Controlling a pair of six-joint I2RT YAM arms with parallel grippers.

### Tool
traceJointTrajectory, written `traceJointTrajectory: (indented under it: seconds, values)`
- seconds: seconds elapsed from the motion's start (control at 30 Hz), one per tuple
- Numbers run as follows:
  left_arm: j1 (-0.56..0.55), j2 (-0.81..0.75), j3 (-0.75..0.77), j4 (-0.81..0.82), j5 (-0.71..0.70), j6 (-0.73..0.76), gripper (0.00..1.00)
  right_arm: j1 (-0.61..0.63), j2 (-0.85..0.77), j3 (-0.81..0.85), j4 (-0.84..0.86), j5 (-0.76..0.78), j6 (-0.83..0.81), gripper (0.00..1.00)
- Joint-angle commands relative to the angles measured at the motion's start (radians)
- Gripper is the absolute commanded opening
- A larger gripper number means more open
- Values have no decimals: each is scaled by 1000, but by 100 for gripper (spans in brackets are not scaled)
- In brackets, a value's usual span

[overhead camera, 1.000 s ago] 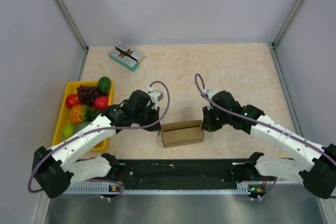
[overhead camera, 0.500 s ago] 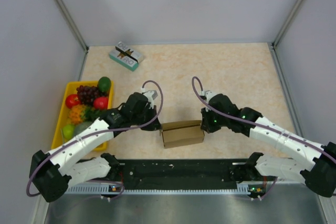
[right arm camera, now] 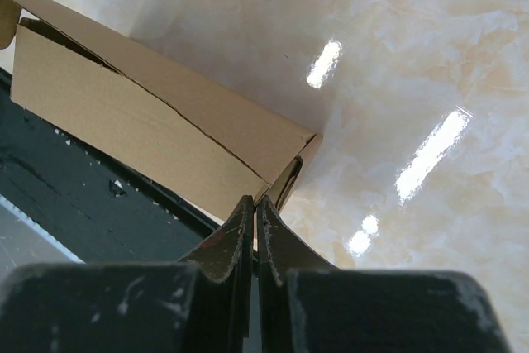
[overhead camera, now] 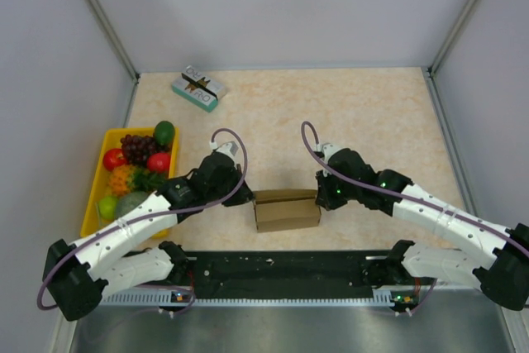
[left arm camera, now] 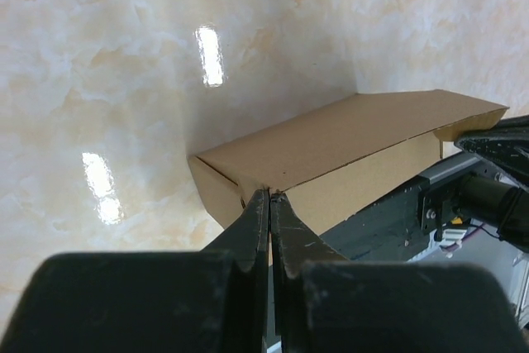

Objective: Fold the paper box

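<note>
The box (overhead camera: 287, 210) is sitting in the middle of the table (overhead camera: 372, 113) near the front edge, already mostly box-shaped, with the top flap lying a bit slanted. Both arms are on it. The left gripper (left arm camera: 269, 196) is pinched fully closed, tips right at the box's left end. The right gripper (right arm camera: 252, 200) is the same, closed with its tips at the right end corner. The fruit tray (overhead camera: 91, 204) is off to the left.

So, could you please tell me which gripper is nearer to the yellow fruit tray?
Left. The left gripper sits at the left end of the paper box, on the side of the yellow tray; the right gripper sits at its right end, farther away.
</note>
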Motion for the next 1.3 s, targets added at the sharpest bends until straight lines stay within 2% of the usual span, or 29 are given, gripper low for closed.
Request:
traceJointTrajectory:
  seconds: [0.0, 0.27, 0.5, 0.8, 1.1, 1.27]
  values:
    - [-35, 14, -12, 76, -81, -93, 0, 25, 3, -3, 24, -28, 11, 0]
    - [-83, 17, -19, 73, -143, -110, 0, 26, 1, -4, 24, -30, 11, 0]
    - [-132, -7, -95, 101, -157, -124, 0, 25, -14, 8, 0, 4, -15, 0]
    - [-135, -108, -173, 93, -158, -99, 0, 25, -37, 25, -48, 42, -44, 0]
    - [-156, -99, -190, 113, -155, -102, 0, 26, -37, 42, -89, 87, -64, 0]
    - [-164, -95, -189, 118, -169, -105, 0, 26, -13, 20, -80, 32, -23, 0]
